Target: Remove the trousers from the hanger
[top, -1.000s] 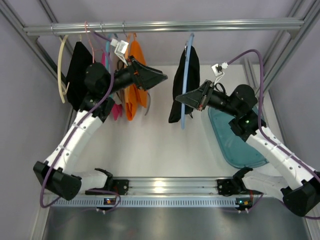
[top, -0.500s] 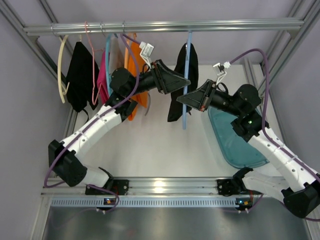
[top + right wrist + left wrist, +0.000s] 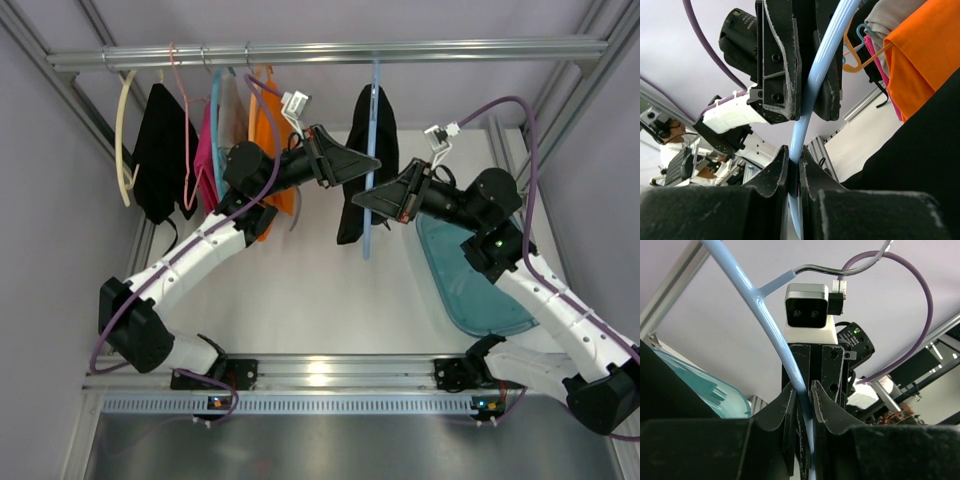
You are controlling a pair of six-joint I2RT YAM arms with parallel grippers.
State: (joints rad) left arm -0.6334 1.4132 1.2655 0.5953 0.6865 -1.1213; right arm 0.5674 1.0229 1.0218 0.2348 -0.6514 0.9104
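Observation:
The black trousers (image 3: 363,170) hang folded over a light blue hanger (image 3: 374,95) on the top rail. My left gripper (image 3: 373,163) comes in from the left and is shut on the hanger's blue rod (image 3: 750,295), which runs between its fingertips (image 3: 802,390). A little lower, my right gripper (image 3: 373,203) is shut on the same rod (image 3: 815,85) from the right, its jaws (image 3: 794,152) pinching it. Black cloth (image 3: 920,165) fills the right wrist view's lower right. The orange trousers (image 3: 268,150) hang further left on their own hanger.
On the rail's left end hang a black garment (image 3: 160,150), a pink one (image 3: 207,160) and a bare cream hanger (image 3: 124,140). A teal tray (image 3: 470,285) lies on the table under the right arm. Frame posts (image 3: 560,120) stand at both sides.
My left arm swung right from the orange trousers to the blue hanger, and its jaws closed on the rod. The right gripper kept its hold and barely moved.

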